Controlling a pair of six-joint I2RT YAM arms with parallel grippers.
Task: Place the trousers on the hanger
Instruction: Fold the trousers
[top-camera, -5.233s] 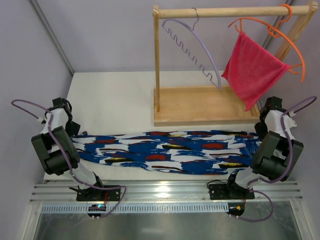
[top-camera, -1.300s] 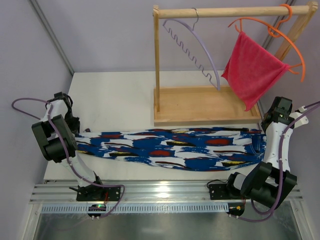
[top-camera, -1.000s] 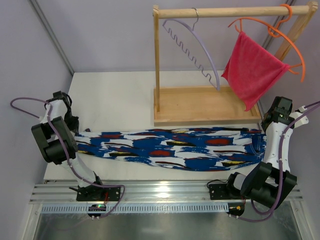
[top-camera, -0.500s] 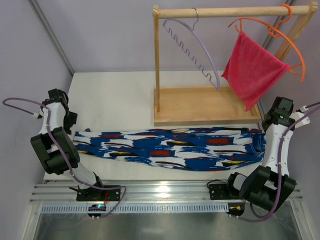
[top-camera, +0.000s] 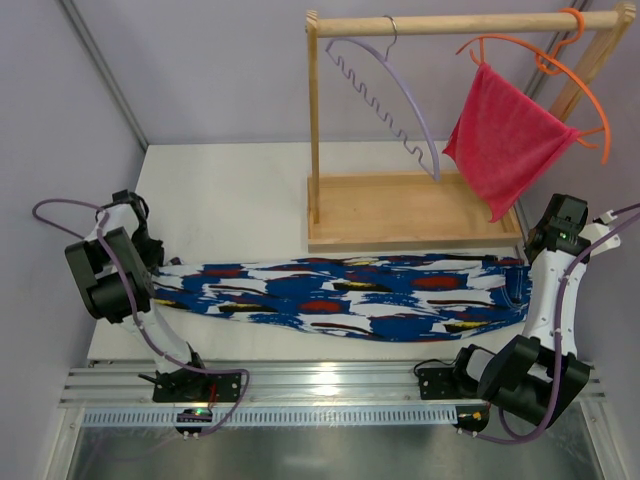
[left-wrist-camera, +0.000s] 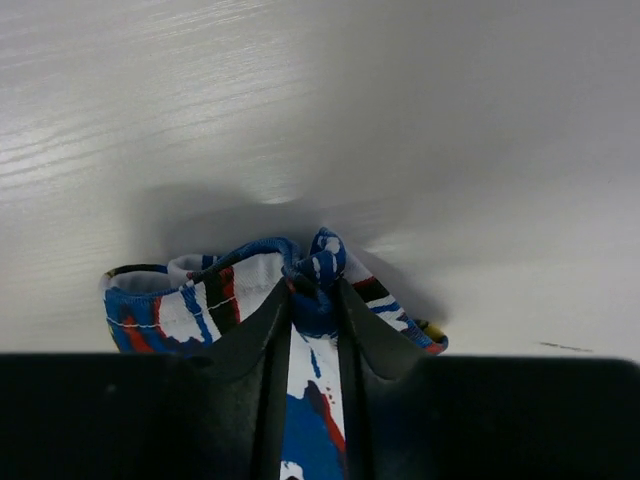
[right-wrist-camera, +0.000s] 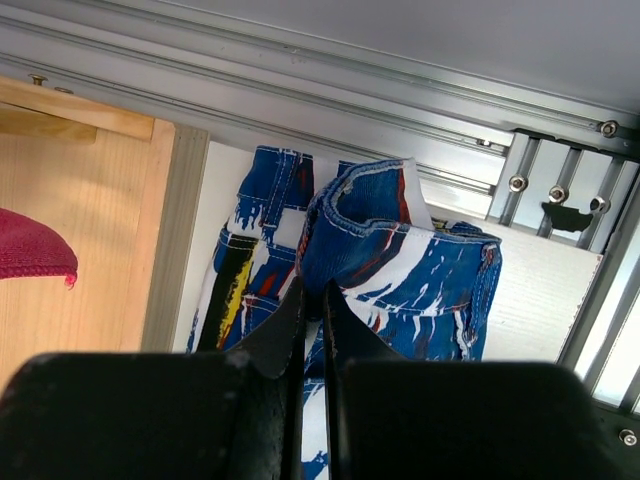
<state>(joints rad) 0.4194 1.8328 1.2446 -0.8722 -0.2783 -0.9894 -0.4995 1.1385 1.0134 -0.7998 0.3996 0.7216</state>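
The trousers (top-camera: 340, 295), royal blue with white, red, black and yellow patches, lie stretched flat across the near part of the table. My left gripper (top-camera: 148, 258) is at their left end, and in the left wrist view it (left-wrist-camera: 313, 290) is shut on a bunched fold of the leg hem (left-wrist-camera: 200, 300). My right gripper (top-camera: 545, 250) is at the waist end, where it (right-wrist-camera: 312, 292) is shut on the raised waistband (right-wrist-camera: 430, 270). The lavender hanger (top-camera: 395, 95) hangs bare on the rack's rail, far from both grippers.
A wooden rack stands behind the trousers on its base tray (top-camera: 400, 215). An orange hanger (top-camera: 560, 70) at its right carries a pink-red cloth (top-camera: 505, 140). An aluminium rail (top-camera: 330, 385) runs along the near edge, and grey walls close in both sides.
Half a second ago my left gripper had let go and drawn back to the left; it has come back and shut on the leg end. The right gripper holds still.
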